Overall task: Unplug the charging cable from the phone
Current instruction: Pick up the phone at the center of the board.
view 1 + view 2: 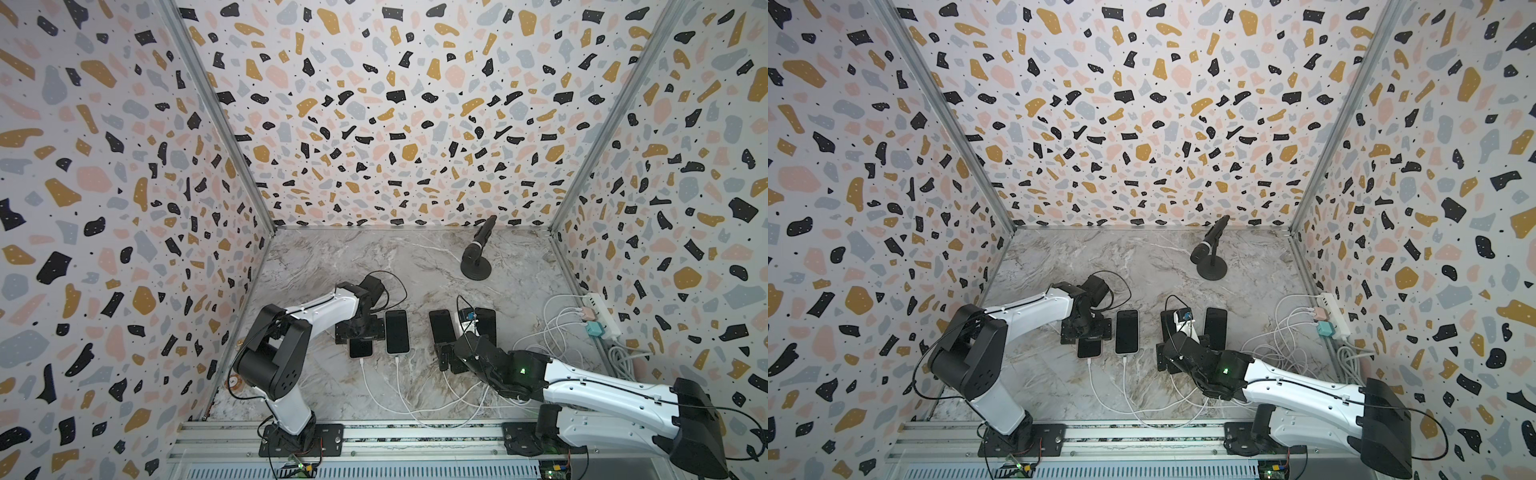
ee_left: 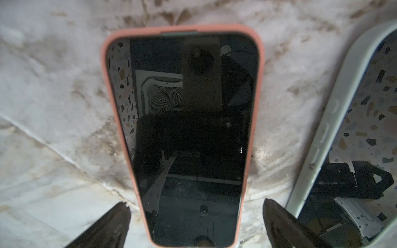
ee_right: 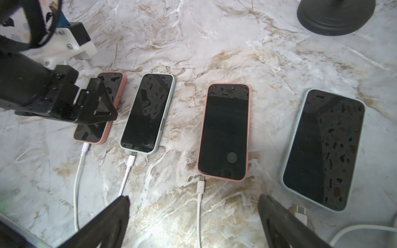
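Well, lower-right cable (image 3: 301, 213) looks unplugged; three remain.
Left fingers (image 2: 111, 225) and right fingers (image 3: 277, 223) spread wide, empty.

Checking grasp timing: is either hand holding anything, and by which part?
Nothing is held: left hand open astride the pink-cased phone, right hand open above a white charging cable.

Both top views look steeply down from high up and share nearly the whole marble tabletop (image 1: 332, 257), from the microphone stand (image 1: 476, 270) to the row of phones (image 1: 397, 332). The left wrist camera sits very close: the salmon-cased phone (image 2: 189, 128) runs ahead between its spread jaws, and the pale-green-cased phone (image 2: 322, 139) lies outside one jaw. The right wrist camera looks obliquely down from farther back, with all four phones ahead of its jaws, those two included.
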`<state>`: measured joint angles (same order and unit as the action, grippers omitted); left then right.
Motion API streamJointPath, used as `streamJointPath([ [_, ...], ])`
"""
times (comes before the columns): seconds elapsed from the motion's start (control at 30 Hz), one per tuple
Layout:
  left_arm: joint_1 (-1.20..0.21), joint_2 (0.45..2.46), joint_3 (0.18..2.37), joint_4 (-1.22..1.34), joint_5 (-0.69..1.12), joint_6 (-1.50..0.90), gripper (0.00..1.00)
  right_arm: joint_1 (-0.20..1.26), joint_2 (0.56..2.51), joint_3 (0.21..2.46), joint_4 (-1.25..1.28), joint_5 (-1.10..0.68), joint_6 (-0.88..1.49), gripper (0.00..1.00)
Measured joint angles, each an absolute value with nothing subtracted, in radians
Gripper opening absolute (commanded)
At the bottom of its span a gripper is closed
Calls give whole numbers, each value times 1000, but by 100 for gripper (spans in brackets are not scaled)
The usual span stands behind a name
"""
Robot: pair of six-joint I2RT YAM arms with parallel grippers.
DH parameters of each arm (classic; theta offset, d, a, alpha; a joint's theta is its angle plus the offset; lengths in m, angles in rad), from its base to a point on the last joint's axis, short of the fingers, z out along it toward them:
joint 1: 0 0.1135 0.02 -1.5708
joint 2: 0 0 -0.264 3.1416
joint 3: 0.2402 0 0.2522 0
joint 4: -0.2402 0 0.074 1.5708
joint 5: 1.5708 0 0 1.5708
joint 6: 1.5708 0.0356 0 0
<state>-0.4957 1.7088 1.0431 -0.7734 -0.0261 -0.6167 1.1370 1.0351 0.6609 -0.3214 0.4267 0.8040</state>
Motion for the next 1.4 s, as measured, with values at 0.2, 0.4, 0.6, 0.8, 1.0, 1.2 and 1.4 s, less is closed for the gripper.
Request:
streamJointPath([
  [0.2, -495, 1736, 1051, -775, -32, -616, 98, 1137, 1013, 645, -294, 410, 800, 98],
  [0.4, -491, 1758, 1063, -769, -31, -613, 92, 1137, 1010, 625, -272, 393, 799, 98],
  [0.6, -479, 1765, 1064, -768, -2, -612, 88, 1137, 1018, 611, -245, 374, 799, 98],
  [0.8, -478, 1768, 1065, -762, 19, -613, 76, 1137, 1026, 605, -231, 360, 800, 98],
  [1.0, -478, 1768, 1067, -764, 22, -614, 54, 1137, 1026, 597, -213, 351, 803, 97],
  [1.2, -478, 1743, 1066, -767, 4, -614, 37, 1137, 1056, 596, -186, 327, 800, 97],
  [1.4, -478, 1576, 1065, -765, -24, -617, 30, 1172, 1159, 606, -166, 307, 772, 97],
])
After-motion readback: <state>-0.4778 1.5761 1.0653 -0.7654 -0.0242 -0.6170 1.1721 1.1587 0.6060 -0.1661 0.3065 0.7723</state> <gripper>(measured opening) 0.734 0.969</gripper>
